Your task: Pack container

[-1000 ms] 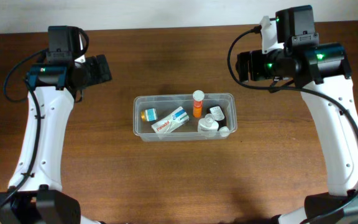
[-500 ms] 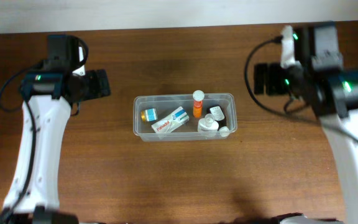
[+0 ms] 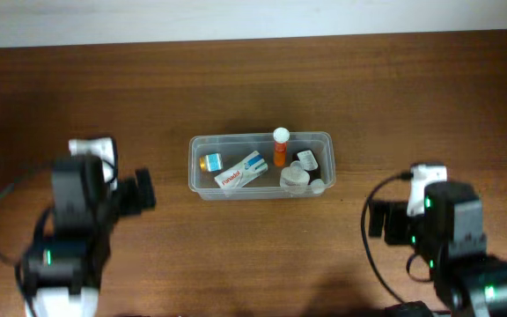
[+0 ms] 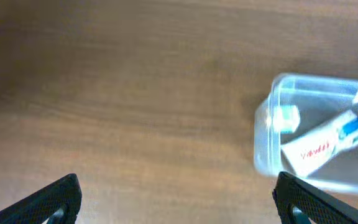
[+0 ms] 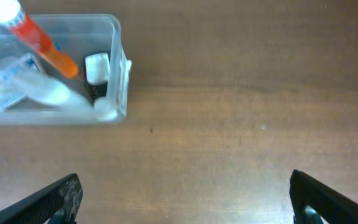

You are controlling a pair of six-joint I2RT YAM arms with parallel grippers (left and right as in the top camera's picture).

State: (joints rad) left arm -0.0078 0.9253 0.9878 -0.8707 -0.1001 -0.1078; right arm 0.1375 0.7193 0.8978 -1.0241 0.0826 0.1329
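Note:
The clear plastic container (image 3: 194, 172) sits mid-table. In it are a white printed box (image 3: 242, 170), an orange bottle with a white cap (image 3: 280, 148), a small blue-and-gold bottle (image 3: 211, 162) and white bottles (image 3: 296, 176). My left gripper (image 3: 143, 193) is open and empty over bare wood, front left of the container. In the left wrist view (image 4: 179, 205) the container (image 4: 265, 146) lies to the right. My right gripper (image 3: 376, 220) is open and empty, front right of it. In the right wrist view (image 5: 185, 202) the container (image 5: 120, 71) lies at upper left.
The brown wooden table (image 3: 262, 255) runs to a pale wall along the back edge (image 3: 253, 22). Both arm bodies stand low at the front left and front right corners.
Both arms have swung from the back of the table, level with the container, down toward the front edge. The container and its contents have not moved.

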